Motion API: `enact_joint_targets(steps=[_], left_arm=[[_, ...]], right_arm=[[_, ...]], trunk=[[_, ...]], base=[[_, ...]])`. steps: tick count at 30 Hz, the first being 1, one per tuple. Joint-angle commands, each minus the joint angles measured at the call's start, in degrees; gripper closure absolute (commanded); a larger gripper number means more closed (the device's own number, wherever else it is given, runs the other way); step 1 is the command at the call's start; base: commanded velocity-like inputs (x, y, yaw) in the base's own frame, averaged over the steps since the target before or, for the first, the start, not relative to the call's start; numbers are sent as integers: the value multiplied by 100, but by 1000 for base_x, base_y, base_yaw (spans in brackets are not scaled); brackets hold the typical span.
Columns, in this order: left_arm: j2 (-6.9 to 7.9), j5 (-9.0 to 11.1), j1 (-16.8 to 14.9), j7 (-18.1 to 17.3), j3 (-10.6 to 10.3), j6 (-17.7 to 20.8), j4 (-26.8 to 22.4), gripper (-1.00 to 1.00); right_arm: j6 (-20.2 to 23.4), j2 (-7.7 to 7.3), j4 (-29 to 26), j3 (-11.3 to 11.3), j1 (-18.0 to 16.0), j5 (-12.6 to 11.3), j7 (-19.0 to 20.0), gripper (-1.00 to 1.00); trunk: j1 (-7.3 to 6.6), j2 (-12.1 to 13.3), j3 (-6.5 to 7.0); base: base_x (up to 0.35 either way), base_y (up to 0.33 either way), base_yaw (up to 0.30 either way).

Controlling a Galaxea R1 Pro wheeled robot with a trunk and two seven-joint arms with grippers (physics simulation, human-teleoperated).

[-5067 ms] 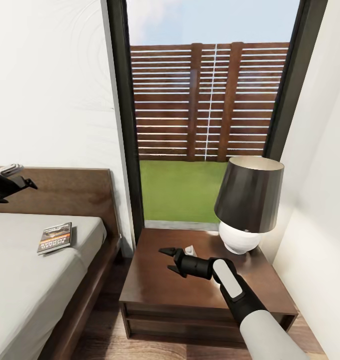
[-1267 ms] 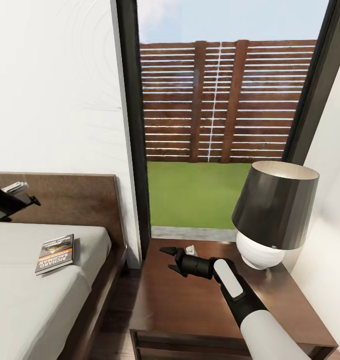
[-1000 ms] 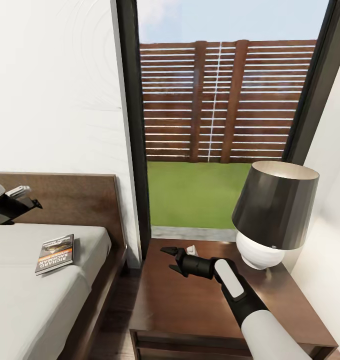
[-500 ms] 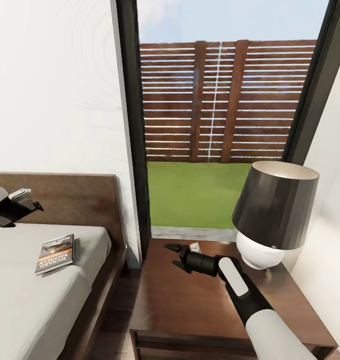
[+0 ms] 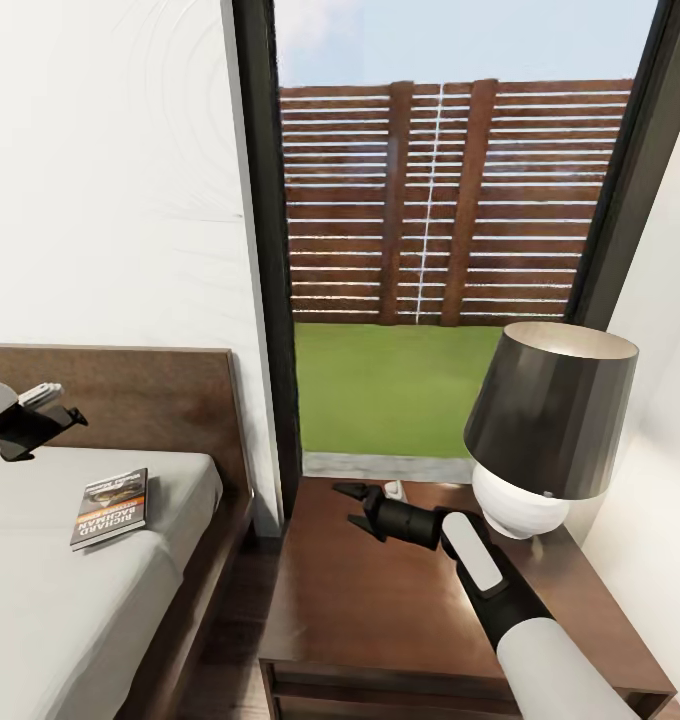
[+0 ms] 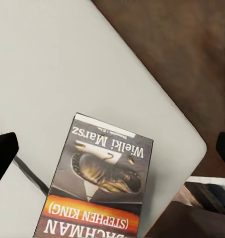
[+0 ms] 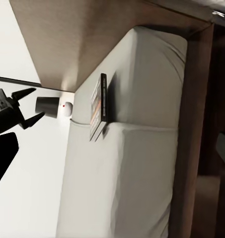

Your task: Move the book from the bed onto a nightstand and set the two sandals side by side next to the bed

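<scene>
The book [image 5: 111, 508], dark with an orange band, lies flat on the pale grey mattress of the bed [image 5: 40, 610] near its corner. My left gripper [image 5: 72, 416] hangs open above the mattress by the headboard, up and left of the book. In the left wrist view the book [image 6: 100, 191] sits between the widely spread fingertips [image 6: 3, 158], some way below them. My right gripper [image 5: 348, 505] is open and empty over the nightstand [image 5: 380, 620]. The right wrist view shows the book [image 7: 99, 106] edge-on and the left gripper [image 7: 30, 105]. The two sandals are out of view.
A lamp [image 5: 545, 430] with a dark shade and a white base stands on the nightstand's back right. A small white object [image 5: 392, 490] lies behind my right gripper. A tall dark-framed window [image 5: 270, 300] rises behind, and a white wall stands close on the right.
The head view shifted early on as the camera moved. Since then the left gripper has sunk a little toward the mattress, and the right gripper has slid slightly farther back over the nightstand.
</scene>
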Motion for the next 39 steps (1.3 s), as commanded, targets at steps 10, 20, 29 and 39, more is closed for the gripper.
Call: enact_joint_targets(steps=[10,20,29,39], left_arm=[[8,749,10,95,33,-301,-12,-100],[68,820,10,102,39,-344,-13,-100],[155,821,10,97,41,-342,-14,-100],[171,794,10,92,37,-340,-21,-100]], right_arm=[[16,-6,-30,1,-4,63,154,-100],[16,-3,-35,8,-4,66,163,-100],[16,5,-30,82,-4,72,157,-100],[27,6,-29,103,-4,74,162,-100]], trunk=[[-1,-3,-6],[-1,-3,-6],[-1,-3,-48],[-1,-3,-133]], base=[[0,0,0],[0,0,0],[0,0,0],[0,0,0]])
